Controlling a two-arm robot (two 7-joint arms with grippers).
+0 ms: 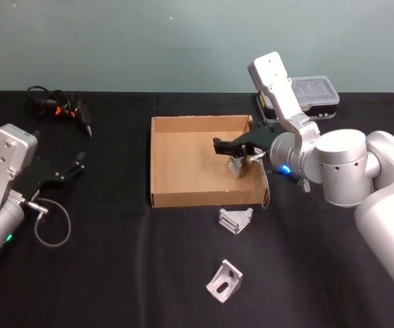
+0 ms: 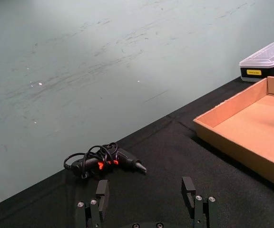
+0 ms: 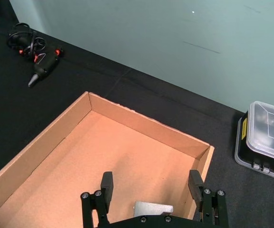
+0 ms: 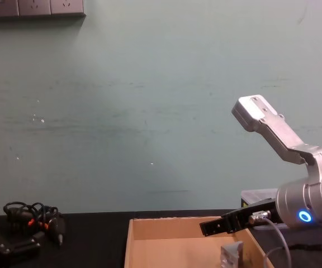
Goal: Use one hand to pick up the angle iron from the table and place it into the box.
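My right gripper (image 1: 223, 146) hovers open over the right side of the tan cardboard box (image 1: 183, 199). One silver angle iron (image 1: 237, 166) rests inside the box by its right wall, just below the spread fingers (image 3: 107, 183), and nothing touches it. From the chest it shows as a grey piece (image 4: 232, 258) under the black gripper (image 4: 212, 226). Two more angle irons lie on the black table in front of the box, one close (image 1: 235, 219) and one nearer me (image 1: 225, 281). The left gripper (image 1: 74, 167) is parked open at the far left.
A black tool with a coiled cable (image 1: 61, 106) lies at the back left. A clear-lidded plastic case (image 1: 314, 92) stands behind the box at the right. A loose cable loop (image 1: 50, 223) hangs by the left arm.
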